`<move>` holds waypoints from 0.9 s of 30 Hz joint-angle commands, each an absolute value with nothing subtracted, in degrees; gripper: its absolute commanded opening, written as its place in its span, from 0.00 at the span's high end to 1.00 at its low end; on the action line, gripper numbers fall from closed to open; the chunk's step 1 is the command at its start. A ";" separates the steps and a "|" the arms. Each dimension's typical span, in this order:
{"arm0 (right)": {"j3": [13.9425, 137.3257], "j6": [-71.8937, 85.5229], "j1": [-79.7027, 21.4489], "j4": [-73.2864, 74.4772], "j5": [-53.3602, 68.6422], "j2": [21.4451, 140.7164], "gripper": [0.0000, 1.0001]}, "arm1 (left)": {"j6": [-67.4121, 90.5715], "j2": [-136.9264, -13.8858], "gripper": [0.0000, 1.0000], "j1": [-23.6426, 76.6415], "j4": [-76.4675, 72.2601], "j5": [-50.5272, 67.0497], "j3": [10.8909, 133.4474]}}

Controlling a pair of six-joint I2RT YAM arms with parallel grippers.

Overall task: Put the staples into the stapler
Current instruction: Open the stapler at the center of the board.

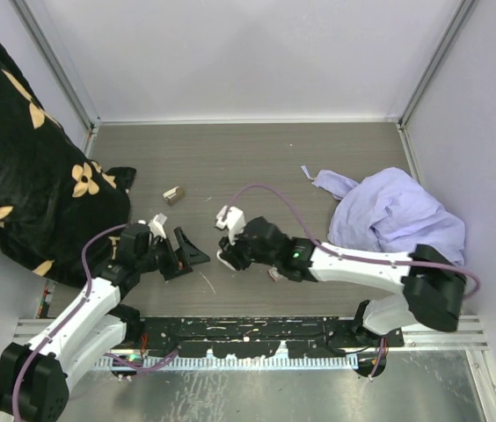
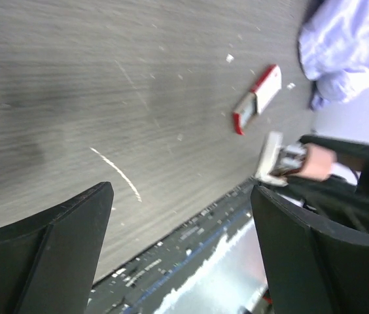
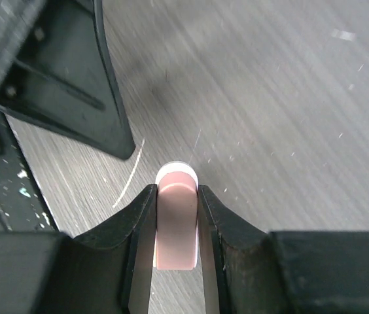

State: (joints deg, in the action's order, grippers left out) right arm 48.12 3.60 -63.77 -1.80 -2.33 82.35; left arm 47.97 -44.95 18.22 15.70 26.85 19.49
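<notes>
The right gripper (image 3: 176, 193) is clamping its jaws on the small pink, white-ended stapler (image 3: 175, 229) over the table (image 1: 257, 158). The left gripper (image 1: 181, 255), at nine o'clock of it, is hanging with its jaws wide apart. The staples (image 2: 258, 98) are lying flat on the table, at one o'clock in the left wrist view, near a lilac cloth (image 1: 397, 215).

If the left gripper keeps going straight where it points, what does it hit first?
Probably just the bare table, near the thin white streak. The red-and-white staples box lies off to one side, though depth is hard to judge.
</notes>
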 commanded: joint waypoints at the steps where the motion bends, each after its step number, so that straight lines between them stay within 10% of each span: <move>1: 43.37 1.70 -61.58 -16.35 8.61 74.44 1.00 | 53.74 -44.90 0.12 17.87 6.99 41.01 19.21; 27: 39.07 1.76 -61.52 -21.45 13.52 68.80 1.00 | 59.34 -42.89 0.54 17.97 2.64 45.37 22.14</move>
State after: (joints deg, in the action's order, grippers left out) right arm 38.65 1.83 -61.39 -16.34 12.16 70.74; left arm 60.49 -42.57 18.20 4.93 41.93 19.59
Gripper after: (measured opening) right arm 0.341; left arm 0.462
